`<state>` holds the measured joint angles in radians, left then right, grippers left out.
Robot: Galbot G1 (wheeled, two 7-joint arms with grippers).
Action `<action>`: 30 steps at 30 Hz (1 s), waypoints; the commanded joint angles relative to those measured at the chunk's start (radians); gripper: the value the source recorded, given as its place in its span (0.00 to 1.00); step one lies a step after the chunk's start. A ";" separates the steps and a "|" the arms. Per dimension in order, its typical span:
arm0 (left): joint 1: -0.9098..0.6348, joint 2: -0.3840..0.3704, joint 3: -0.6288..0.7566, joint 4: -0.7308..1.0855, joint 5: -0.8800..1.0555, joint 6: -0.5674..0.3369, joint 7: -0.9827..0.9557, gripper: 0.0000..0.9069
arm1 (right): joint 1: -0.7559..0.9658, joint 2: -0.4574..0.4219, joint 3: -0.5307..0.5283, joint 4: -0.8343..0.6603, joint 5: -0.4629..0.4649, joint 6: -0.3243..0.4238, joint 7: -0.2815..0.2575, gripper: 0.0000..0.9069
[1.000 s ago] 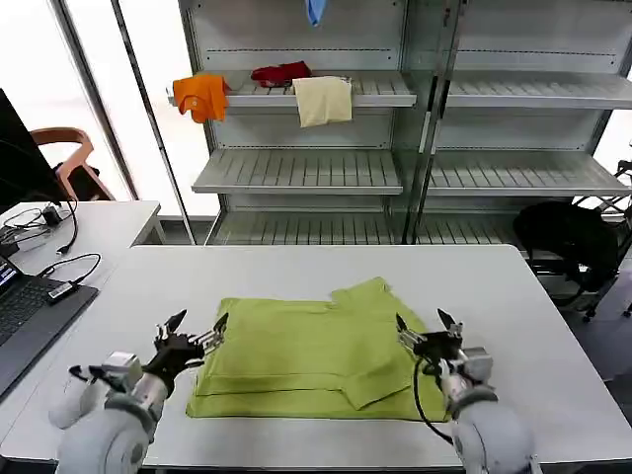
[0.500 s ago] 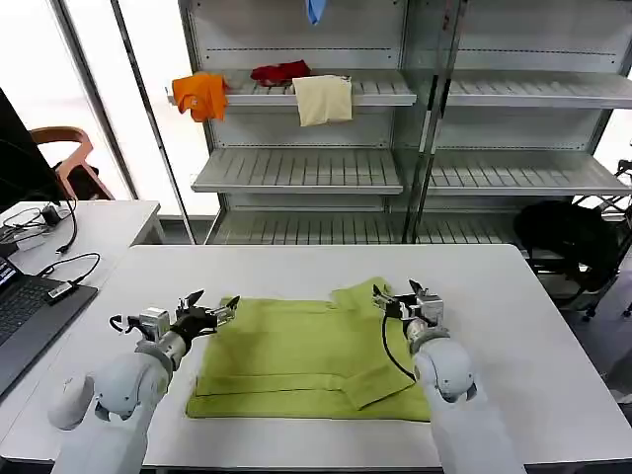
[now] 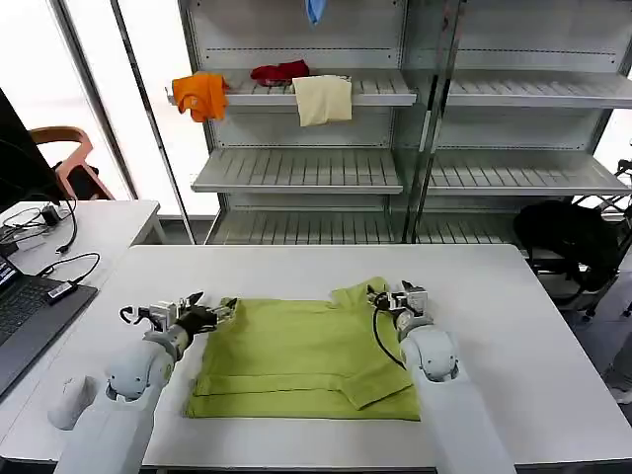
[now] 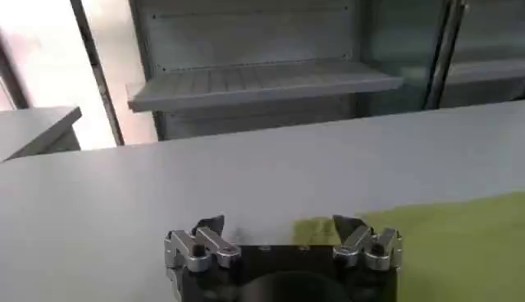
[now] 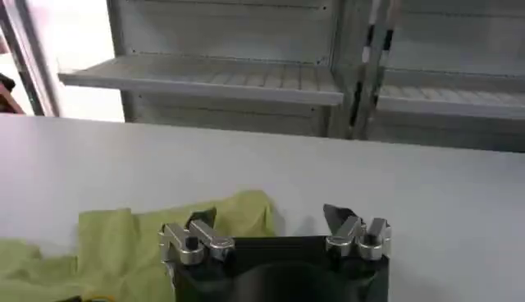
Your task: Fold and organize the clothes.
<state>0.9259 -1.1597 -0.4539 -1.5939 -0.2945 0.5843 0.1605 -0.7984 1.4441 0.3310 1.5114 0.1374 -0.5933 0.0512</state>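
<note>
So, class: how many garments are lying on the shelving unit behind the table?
4 are visible: a blue one hanging at the top edge of the head view, and three on the shelf below it: an orange garment at its left end, a red garment further right, and a cream garment hanging over the front edge beside it. More may be hidden.

The lime-green T-shirt [image 3: 296,355] lies flat, partly folded, in the lower centre of the head view. One sleeve is folded over its lower right part.

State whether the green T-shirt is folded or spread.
Partly folded: the green T-shirt lies on the table with layered edges and a sleeve tucked over.
</note>
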 commanded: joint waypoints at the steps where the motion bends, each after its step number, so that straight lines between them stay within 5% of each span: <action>1: -0.017 0.004 0.007 0.047 0.049 0.000 0.015 0.48 | 0.018 0.007 -0.003 -0.045 -0.025 -0.002 -0.013 0.00; 3: -0.014 0.005 0.009 0.038 0.056 0.000 0.024 0.07 | 0.014 0.005 -0.004 -0.044 -0.026 -0.002 -0.021 0.00; 4: -0.011 0.004 0.011 0.034 0.068 0.000 0.028 0.02 | 0.013 0.005 -0.004 -0.044 -0.027 -0.001 -0.027 0.00; 24: 0.010 -0.019 0.013 0.008 0.072 -0.001 0.075 0.00 | -0.004 0.008 0.000 0.014 -0.012 0.002 -0.034 0.00; 30: 0.005 -0.021 0.003 -0.019 0.016 -0.003 0.046 0.00 | -0.018 -0.007 0.016 0.107 0.088 0.004 -0.001 0.00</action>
<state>0.9323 -1.1819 -0.4525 -1.6021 -0.2502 0.5807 0.2117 -0.8127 1.4451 0.3389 1.5403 0.1496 -0.5934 0.0332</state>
